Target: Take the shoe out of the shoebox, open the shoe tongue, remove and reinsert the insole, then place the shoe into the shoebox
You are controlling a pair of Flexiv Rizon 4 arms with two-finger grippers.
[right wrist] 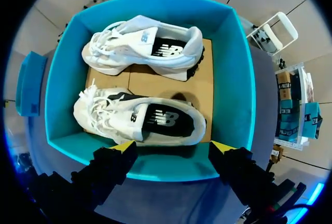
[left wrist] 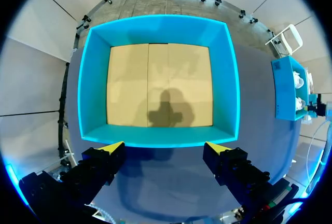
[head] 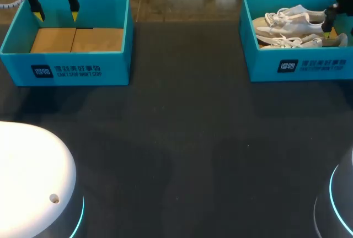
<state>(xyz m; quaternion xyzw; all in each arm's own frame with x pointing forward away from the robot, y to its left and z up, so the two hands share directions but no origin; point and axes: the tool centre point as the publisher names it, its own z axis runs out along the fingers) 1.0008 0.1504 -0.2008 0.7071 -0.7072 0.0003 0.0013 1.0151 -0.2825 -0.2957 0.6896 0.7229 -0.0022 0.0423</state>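
Two white shoes lie side by side in the teal shoebox (head: 298,67) at the far right of the table. My right gripper (right wrist: 173,147) hangs open over that box's near wall, just short of the nearer shoe (right wrist: 140,120), with nothing between its fingers. The other shoe (right wrist: 145,47) lies further ahead in the same shoebox (right wrist: 236,79). From the head camera, the right gripper (head: 333,24) shows at the box's right end, above the shoes (head: 289,26). My left gripper (head: 55,7) is open over the far-left box.
A second teal box (head: 66,70) at the far left holds only a cardboard floor (left wrist: 160,84), and the left gripper (left wrist: 165,146) hovers over its near wall. Dark tabletop (head: 187,139) spreads between the two boxes. Two round robot parts, the left white and the right dark grey, sit at the front corners.
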